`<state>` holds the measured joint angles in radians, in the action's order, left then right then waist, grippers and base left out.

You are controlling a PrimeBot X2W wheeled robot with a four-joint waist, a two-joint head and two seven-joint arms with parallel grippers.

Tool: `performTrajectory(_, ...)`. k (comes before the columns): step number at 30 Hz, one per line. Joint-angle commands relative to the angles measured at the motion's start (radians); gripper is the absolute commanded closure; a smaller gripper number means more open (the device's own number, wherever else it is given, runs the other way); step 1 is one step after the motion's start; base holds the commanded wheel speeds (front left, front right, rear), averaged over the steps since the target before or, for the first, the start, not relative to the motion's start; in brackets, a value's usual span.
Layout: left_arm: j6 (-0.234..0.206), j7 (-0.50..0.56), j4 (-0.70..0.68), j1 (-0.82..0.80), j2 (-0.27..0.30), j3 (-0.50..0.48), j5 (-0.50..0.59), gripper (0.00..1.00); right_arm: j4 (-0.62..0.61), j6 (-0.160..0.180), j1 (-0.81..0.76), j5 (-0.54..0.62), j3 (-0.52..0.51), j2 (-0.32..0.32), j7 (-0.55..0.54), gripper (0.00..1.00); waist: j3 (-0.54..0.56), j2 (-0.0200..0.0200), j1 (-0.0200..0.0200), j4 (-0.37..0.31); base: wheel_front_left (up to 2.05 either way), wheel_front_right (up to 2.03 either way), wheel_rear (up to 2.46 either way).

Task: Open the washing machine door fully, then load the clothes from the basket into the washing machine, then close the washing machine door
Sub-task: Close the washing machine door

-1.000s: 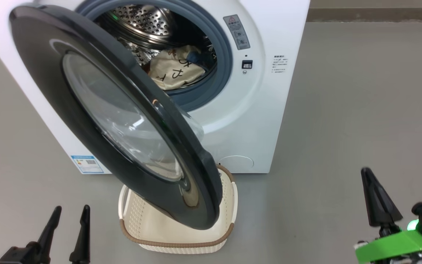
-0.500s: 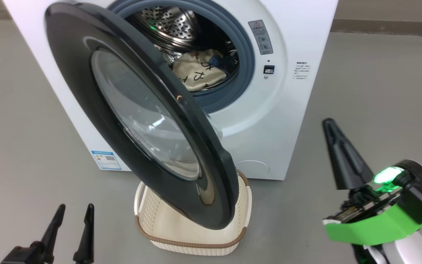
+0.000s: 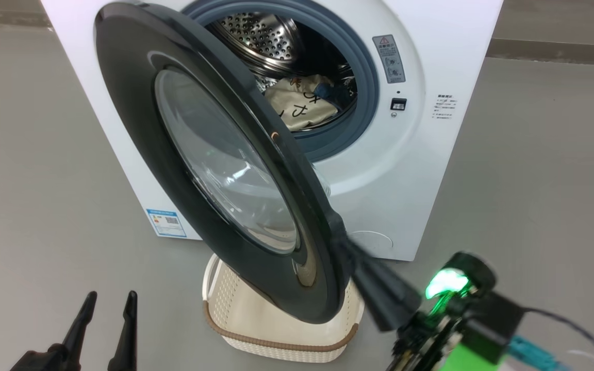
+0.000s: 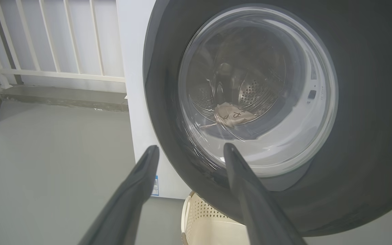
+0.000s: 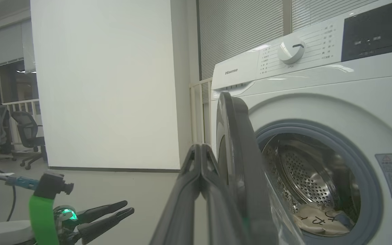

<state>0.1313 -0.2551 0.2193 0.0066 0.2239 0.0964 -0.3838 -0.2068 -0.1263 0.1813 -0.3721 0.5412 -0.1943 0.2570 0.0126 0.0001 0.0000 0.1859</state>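
Two long fingers of the right gripper (image 3: pixel 346 245) pressed flat together, gripping nothing. Reaching up and left from the near right, tip at the near edge of the washing machine door (image 3: pixel 127 113); contact not clear. Low at the near left, the left gripper (image 3: pixel 111 296) spread wide, empty, aimed at the door's glass and apart from it. Door swung partway out from the washing machine (image 3: pixel 421 170), hanging above the basket (image 3: pixel 276 344) on the floor (image 3: pixel 534 180). In the steel drum (image 3: pixel 261 33), the clothes (image 3: pixel 302 105), black handwritten marks on cream cloth. On the top panel, brand name (image 5: pixel 231 71) reading "Hisense", left of a white dial (image 5: pixel 291 50). Low on the front a blue label (image 3: pixel 167 222), right of the opening a grey warning sticker (image 3: pixel 390 59), print too small to read.
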Motion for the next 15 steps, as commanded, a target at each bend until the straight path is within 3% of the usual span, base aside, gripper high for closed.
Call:
performTrajectory(1, -0.001, -0.007, -0.028, -0.020, 0.013, -0.035, 0.009, 0.00, -0.002, -0.004, 0.023, -0.016, 0.041, 0.004, 0.005, 1.00, 0.000, -0.0001, 0.0000, 0.004, 0.00, 0.00, 0.00)
performTrajectory(7, -0.001, -0.007, -0.024, -0.025, 0.008, -0.036, 0.004, 0.00, 0.108, -0.004, 0.040, -0.060, 0.159, 0.003, 0.005, 1.00, -0.014, -0.0001, 0.0000, 0.006, 0.00, 0.00, 0.00)
performTrajectory(15, -0.001, -0.007, -0.024, -0.046, -0.003, -0.029, 0.004, 0.00, 0.235, -0.004, 0.082, -0.091, 0.219, -0.002, 0.005, 1.00, -0.045, -0.0001, 0.0000, 0.011, 0.00, 0.00, 0.00)
